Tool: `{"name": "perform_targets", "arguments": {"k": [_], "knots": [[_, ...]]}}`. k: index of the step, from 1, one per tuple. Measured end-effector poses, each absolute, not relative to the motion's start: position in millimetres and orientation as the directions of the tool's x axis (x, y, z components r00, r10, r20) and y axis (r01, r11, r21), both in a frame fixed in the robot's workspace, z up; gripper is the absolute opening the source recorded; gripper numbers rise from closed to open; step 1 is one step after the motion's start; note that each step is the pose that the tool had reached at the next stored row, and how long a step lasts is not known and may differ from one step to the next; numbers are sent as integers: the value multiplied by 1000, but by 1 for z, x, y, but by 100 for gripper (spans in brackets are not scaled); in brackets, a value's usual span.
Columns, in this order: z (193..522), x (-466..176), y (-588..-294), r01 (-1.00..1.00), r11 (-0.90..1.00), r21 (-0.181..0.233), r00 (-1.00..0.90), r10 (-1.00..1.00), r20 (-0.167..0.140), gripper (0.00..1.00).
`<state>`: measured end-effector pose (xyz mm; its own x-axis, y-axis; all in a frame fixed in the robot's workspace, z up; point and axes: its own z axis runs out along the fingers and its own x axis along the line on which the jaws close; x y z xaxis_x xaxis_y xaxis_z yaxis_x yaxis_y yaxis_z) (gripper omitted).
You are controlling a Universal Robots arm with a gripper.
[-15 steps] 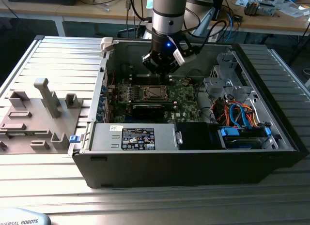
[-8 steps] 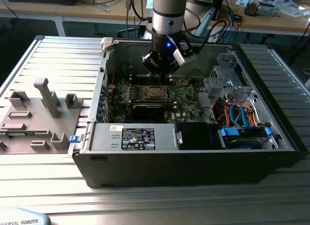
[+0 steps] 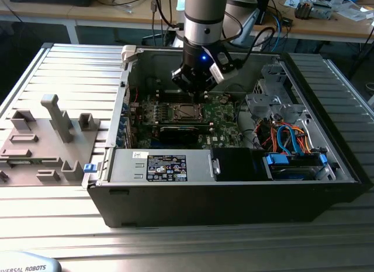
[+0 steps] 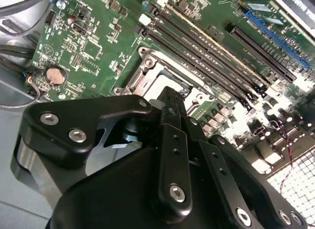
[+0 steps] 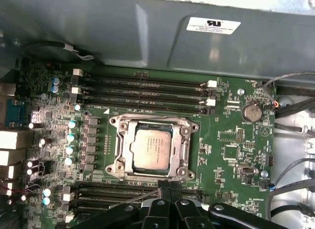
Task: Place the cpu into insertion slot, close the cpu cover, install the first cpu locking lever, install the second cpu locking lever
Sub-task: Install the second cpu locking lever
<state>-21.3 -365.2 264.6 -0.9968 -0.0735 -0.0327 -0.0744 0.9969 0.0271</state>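
Workbench of ribbed grey aluminium (image 3: 193, 248) carries an open black pc case (image 3: 234, 196), w/ a grey fixture tray (image 3: 41, 146) at the exterior view's left. Arm reaches down into the case, gripper (image 3: 198, 90) hanging just above the green motherboard (image 3: 225, 108), near the socket edge.

In the first wrist view the cpu (image 5: 151, 148) lies flat inside the insertion slot (image 5: 116, 166), dull silver top facing up, sitting square to the recess. The cpu cover (image 5: 183, 147) looks folded down around it, chip showing thru its window. Can't tell from these frames whether either locking lever is latched.

Gripper fingers (image 5: 165, 188) are pressed together w/ nothing between them, tips poised just beside the socket's edge nearest the lower memory slots (image 5: 123, 195); second wrist view shows the same closed tips over the metal frame.

Handling, as a judgement: chip is light, stiff, smooth on top and fragile underneath, so best taken by its edges only. Cover is thin sheet metal, hinged, light, and prob springy; levers are thin wire, stiff, needing a firm sideways push at their free ends
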Motion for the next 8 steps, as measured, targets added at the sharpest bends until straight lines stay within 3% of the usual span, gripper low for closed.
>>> {"name": "perform_targets", "arguments": {"k": [8], "knots": [[264, -21, -371, -74, 997, 28, -997, -74, -33, 11]]}}
